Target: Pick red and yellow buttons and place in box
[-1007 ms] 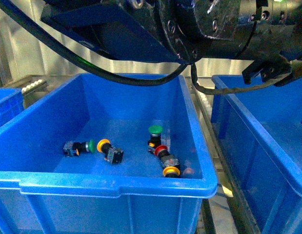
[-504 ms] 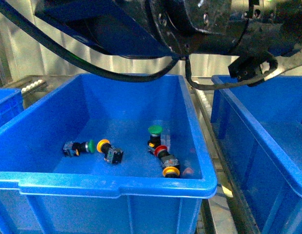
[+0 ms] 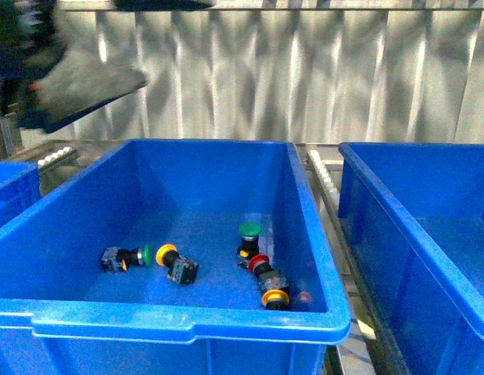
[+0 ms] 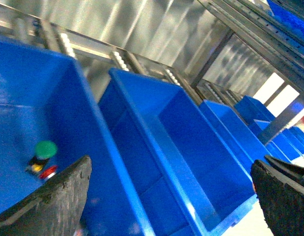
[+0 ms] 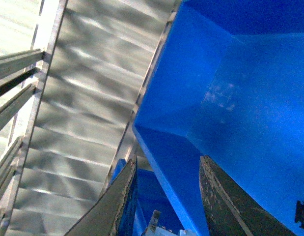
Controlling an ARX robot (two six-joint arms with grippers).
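Two yellow buttons, one red button, two green buttons, middle bin

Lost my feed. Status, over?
Left gripper open, empty. Right gripper partly closed, object between fingers. Red button and yellow buttons in centre bin, ungrasped. Green buttons mixed in.
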